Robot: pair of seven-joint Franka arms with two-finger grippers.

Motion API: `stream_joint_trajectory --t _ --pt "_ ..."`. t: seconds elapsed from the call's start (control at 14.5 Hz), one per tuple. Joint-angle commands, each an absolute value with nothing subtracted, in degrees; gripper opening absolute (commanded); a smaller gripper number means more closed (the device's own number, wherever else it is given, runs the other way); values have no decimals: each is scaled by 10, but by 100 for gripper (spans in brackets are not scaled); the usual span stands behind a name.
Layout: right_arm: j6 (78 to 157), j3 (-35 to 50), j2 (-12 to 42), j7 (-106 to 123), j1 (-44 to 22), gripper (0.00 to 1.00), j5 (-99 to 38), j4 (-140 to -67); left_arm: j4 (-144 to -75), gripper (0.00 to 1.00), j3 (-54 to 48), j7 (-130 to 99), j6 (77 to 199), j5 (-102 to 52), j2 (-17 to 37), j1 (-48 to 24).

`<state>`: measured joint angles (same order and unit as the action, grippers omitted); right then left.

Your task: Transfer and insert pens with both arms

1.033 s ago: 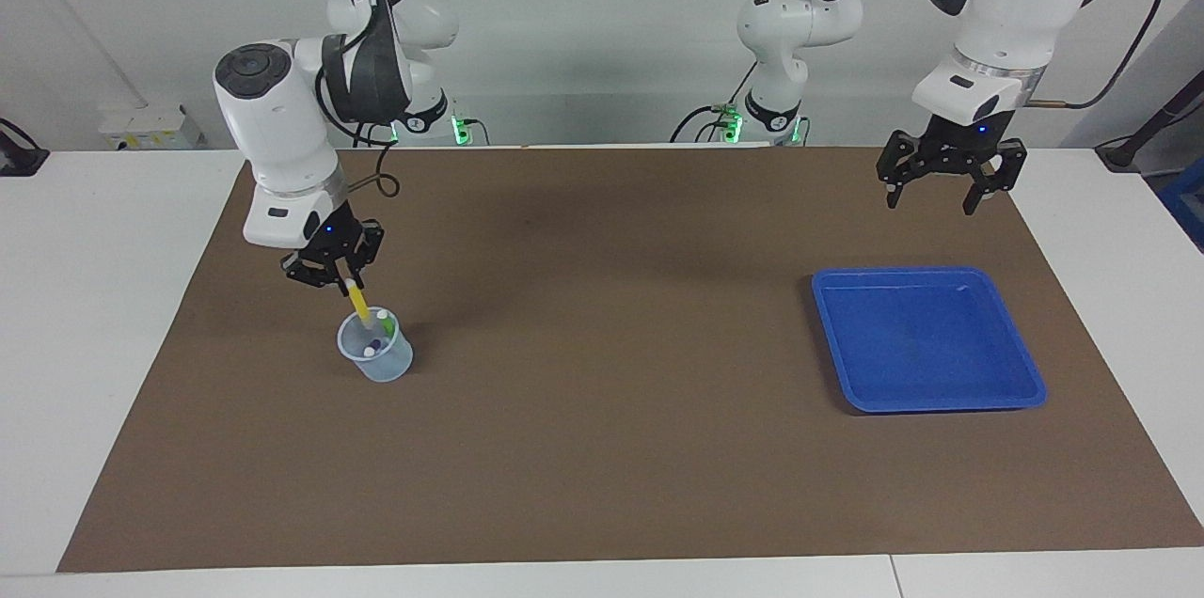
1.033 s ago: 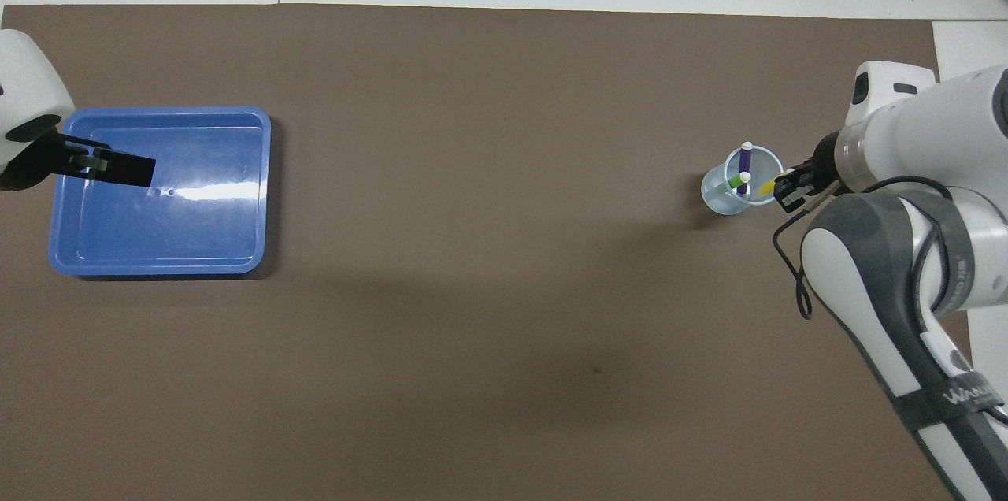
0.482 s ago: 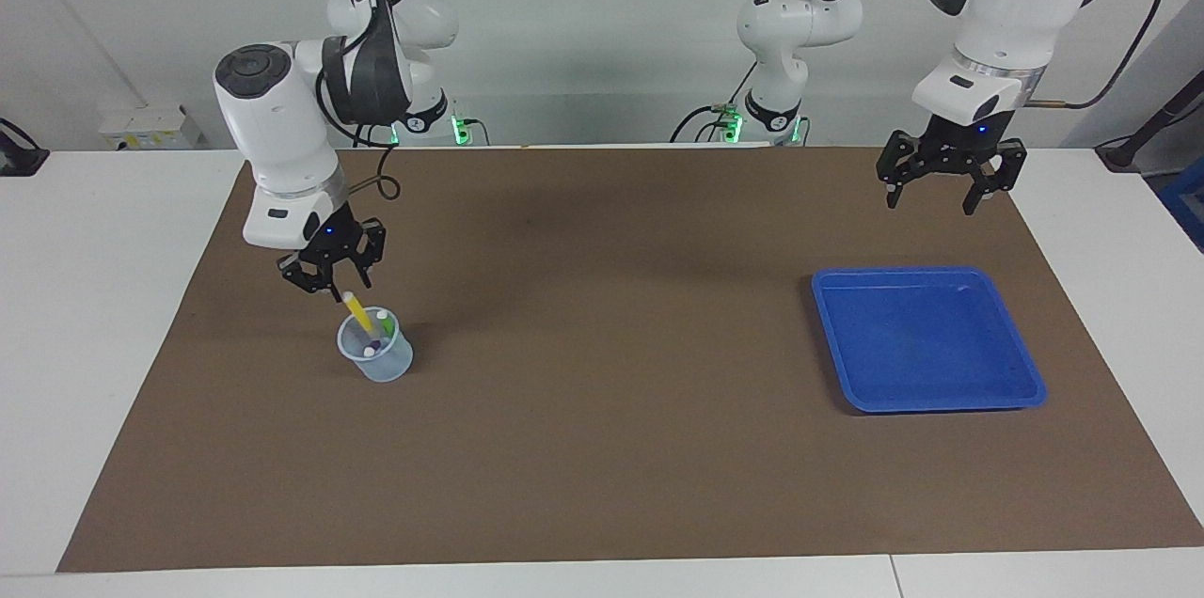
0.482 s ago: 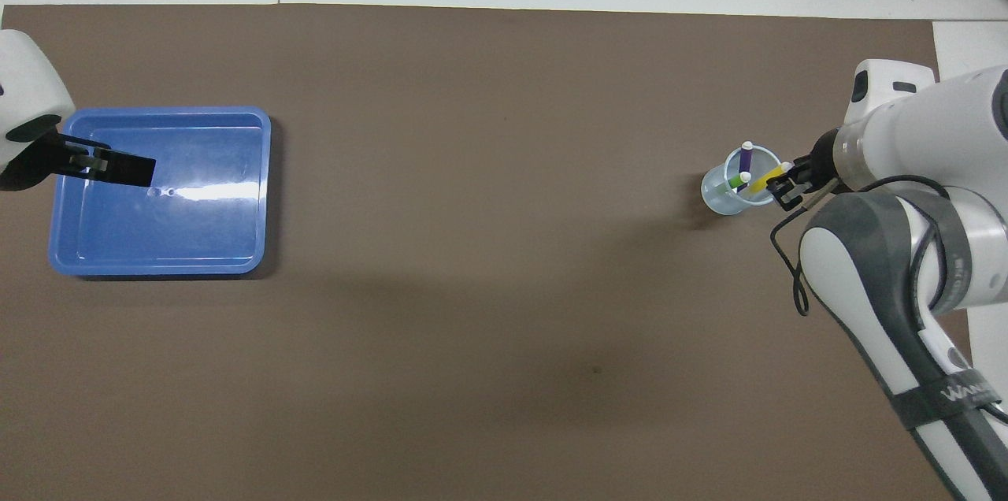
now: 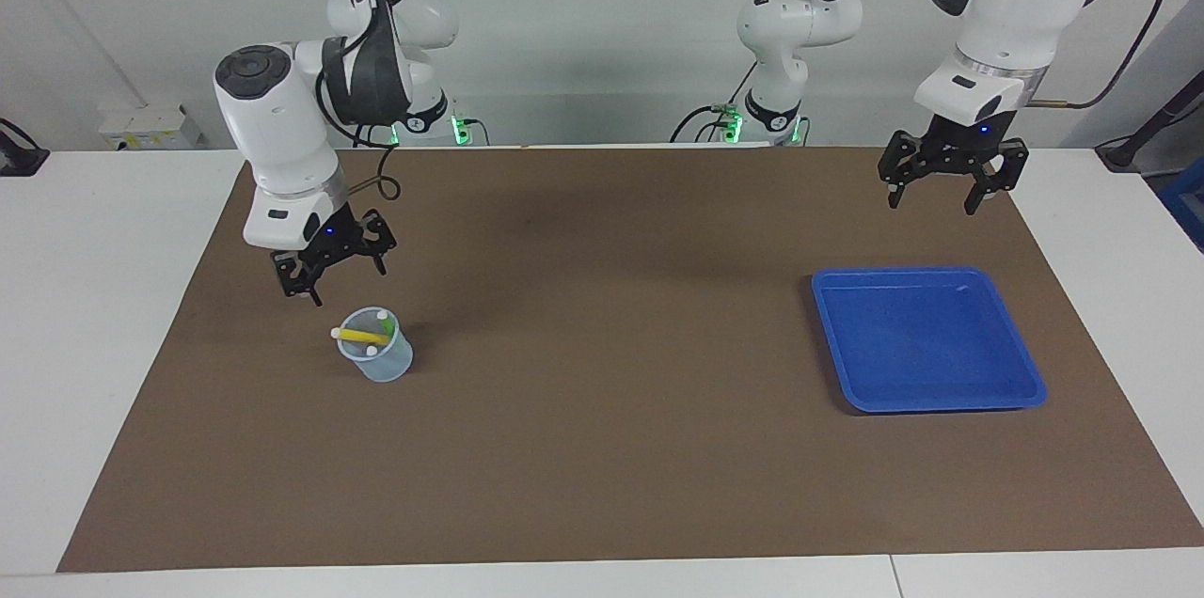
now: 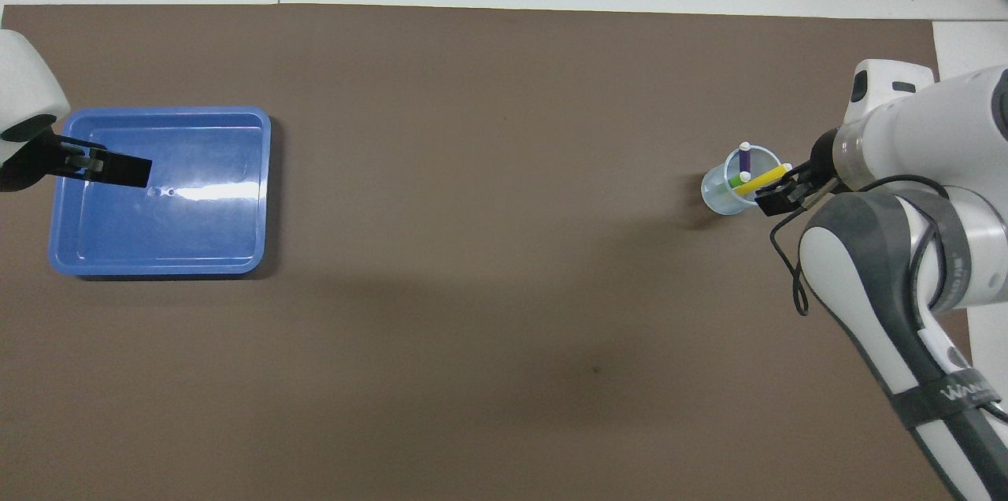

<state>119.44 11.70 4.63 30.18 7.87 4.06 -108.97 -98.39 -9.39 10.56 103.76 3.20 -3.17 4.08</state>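
My 3 pens sit in the clear cup [image 5: 376, 356] toward my right arm's end of the table. The yellow pen [image 5: 360, 335] lies tilted across the rim. The green pen [image 6: 737, 181] and purple pen [image 6: 743, 161] stand inside, pale tips up.

A cup [image 5: 376, 358] stands toward the right arm's end of the mat [image 5: 602, 448] and holds three pens [image 5: 362, 335]. A tray [image 5: 926, 339] lies well apart, toward the left arm's end, at about the same depth.

Yellow pen [image 6: 757, 181] across cup [image 6: 720, 198] rim; R gripper [image 6: 780, 193] beside.
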Motion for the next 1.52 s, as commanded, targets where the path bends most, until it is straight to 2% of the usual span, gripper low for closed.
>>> stream_joint_trajectory --t 0.0,0.14,0.9,1.45 --pt "1205 123 47 316 85 100 29 -1093 -949 100 -96 99 992 37 -40 42" --pt "1200 123 44 316 83 100 29 -1089 -933 100 -97 97 970 37 -40 42" --pt "1166 123 12 316 95 100 29 -1073 -945 100 -97 98 964 37 -49 41" --pt "1003 121 4 140 113 100 28 -964 -945 100 -97 98 964 37 -49 41"
